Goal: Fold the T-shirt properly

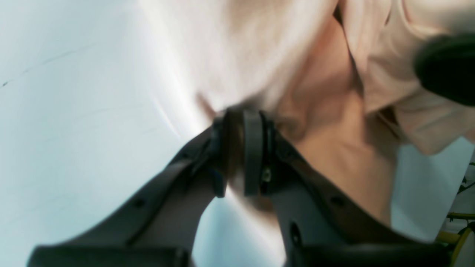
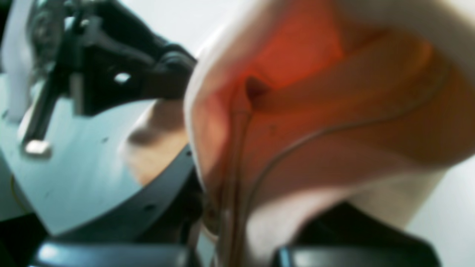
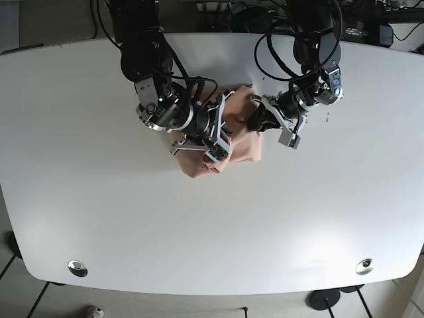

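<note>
White table (image 3: 106,218), seen from overhead. Peach T-shirt (image 3: 240,147) bunched in a crumpled heap just above table centre, toward 12 o'clock, between the two arms.

Right tool (image 3: 213,138): at the shirt's 9 o'clock edge, sitting partly over the cloth. Right wrist view is filled with fabric (image 2: 334,111) draped across the fingers, a hem seam curving through it; cloth passes down between the two finger bases at the bottom of frame. View badly blurred. The fingers are nearly together, not spread.

Left tool (image 3: 260,122): at the shirt's 2 o'clock edge, dark tip touching the fabric. Left wrist view shows the two fingers (image 1: 253,148) brought together at their tips with a fold of T-shirt (image 1: 334,122) pinched there and rising toward 1 o'clock; pale table (image 1: 74,111) fills the 9 o'clock side. A dark rounded part of the other arm (image 1: 447,66) intrudes at 2 o'clock.

The tools are near each other, the heap between them.
</note>
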### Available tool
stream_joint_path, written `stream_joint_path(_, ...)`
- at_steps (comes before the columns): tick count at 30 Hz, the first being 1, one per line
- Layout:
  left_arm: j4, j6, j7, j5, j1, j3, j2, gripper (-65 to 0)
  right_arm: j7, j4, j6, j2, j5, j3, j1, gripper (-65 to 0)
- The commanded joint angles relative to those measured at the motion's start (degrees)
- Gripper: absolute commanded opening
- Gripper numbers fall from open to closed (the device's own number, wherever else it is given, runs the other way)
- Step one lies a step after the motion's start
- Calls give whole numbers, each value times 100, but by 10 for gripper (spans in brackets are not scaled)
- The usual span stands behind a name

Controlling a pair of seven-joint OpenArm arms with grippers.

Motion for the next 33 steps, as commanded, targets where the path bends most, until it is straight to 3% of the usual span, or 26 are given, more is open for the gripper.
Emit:
stream_joint_path(1, -1, 18, 259, 245, 9, 21, 6, -596, 188, -203, 19, -59, 126, -275, 211, -620)
stream_joint_path(3, 8, 18, 259, 245, 0, 21, 6, -596, 188, -476, 10, -59, 126, -609, 299, -558)
stream_joint_path(8, 34, 18, 259, 245, 0, 21, 15, -596, 215, -511, -544, -270, 170, -697, 273, -136)
stream_joint_path(10, 34, 18, 259, 236, 27, 12, 15, -596, 303, -273, -623, -270, 179, -697, 264, -73)
stream_joint_path(17, 913, 18, 452, 236, 159, -709, -20, -596, 382, 711, -579, -244, 188, -688, -88, -75)
stream_joint_path(19, 1247, 18, 698, 236, 168, -1219, -328, -596, 382, 861, -570, -235, 188, -512, -237, -75)
stream_joint_path(23, 1274, 18, 707, 236, 176, -2019, -1048, -596, 382, 1001, -561, -209, 214, -240, -334, -75)
stream_joint_path(27, 1300, 18, 707, 236, 194, -2423, -1576, -596, 391, 922, -561, -59, 1208, 402, -299, -75)
stream_joint_path(30, 1520, 18, 707, 254, 194, -2467, -1576, -596, 417, 817, -561, 11, 1770, 841, -228, -75)
stream_joint_path(33, 2003, 18, 707, 254, 361, -2221, -1374, -593, 487, 808, -561, 143, 1955, 1202, -176, -76)
